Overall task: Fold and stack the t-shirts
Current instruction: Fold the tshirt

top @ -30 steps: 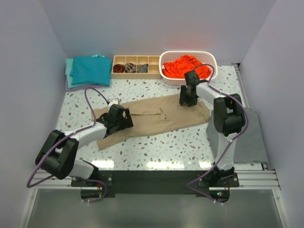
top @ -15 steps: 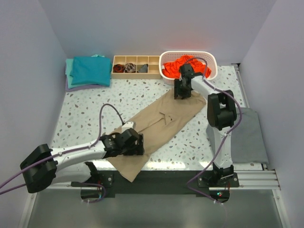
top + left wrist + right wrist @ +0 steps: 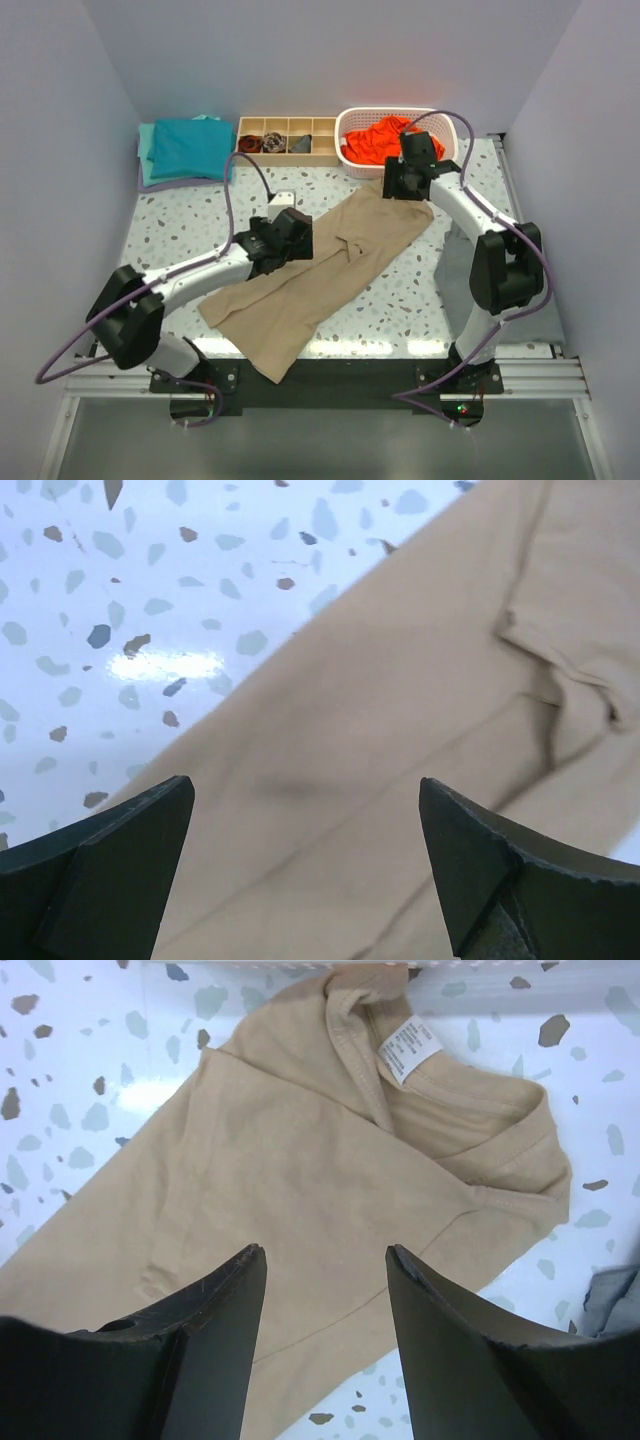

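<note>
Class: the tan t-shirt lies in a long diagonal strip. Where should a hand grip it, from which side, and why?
Probably the collar end of the tan t-shirt, pinched from above at the far right: the cloth lies flat, but there the folded collar seams stand proud enough to catch. The right hand hangs open above that end.

Matt tan cloth t-shirt on glossy speckled table (terrazzo look)

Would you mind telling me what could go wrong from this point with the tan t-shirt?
1. The near corner of the tan t-shirt hangs over the front edge of the table, and the left fingers and right fingers are open, so it may slide off.
2. The right fingers hover close to the white basket; reaching for the collar might bump it.
</note>
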`<state>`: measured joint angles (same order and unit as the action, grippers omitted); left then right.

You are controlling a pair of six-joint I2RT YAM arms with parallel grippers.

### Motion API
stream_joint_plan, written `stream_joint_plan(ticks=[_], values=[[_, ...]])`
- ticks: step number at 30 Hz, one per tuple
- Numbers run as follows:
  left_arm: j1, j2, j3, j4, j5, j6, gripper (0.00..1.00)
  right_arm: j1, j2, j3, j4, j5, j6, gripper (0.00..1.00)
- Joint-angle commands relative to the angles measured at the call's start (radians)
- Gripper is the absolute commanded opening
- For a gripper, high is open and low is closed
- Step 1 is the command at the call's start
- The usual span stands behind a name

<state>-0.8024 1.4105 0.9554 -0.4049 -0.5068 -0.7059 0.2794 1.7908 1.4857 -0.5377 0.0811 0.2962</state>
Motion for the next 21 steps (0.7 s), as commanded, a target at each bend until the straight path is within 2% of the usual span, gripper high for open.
stream_joint_plan(ticks=[1,4,10,13,18,21], values=[[0.037,0.135,0.014,0.130,-0.029,0.138,1.00,0.000,0.042,-0.070,0.019,0.025,0.027,0.56],[0.040,0.208,0.006,0.204,0.007,0.170,1.00,0.000,0.071,-0.087,0.044,0.034,0.029,0.56],[0.040,0.281,-0.007,0.230,0.031,0.172,1.00,0.001,0.163,-0.065,0.039,0.040,0.020,0.56],[0.039,0.307,-0.029,0.212,0.059,0.138,1.00,0.004,0.243,-0.022,0.004,-0.004,0.009,0.55],[0.025,0.278,-0.153,0.222,0.174,0.034,1.00,0.049,0.346,0.080,-0.065,-0.052,-0.022,0.54],[-0.036,0.258,-0.210,0.222,0.208,-0.024,1.00,0.089,0.418,0.174,-0.116,-0.078,-0.042,0.54]])
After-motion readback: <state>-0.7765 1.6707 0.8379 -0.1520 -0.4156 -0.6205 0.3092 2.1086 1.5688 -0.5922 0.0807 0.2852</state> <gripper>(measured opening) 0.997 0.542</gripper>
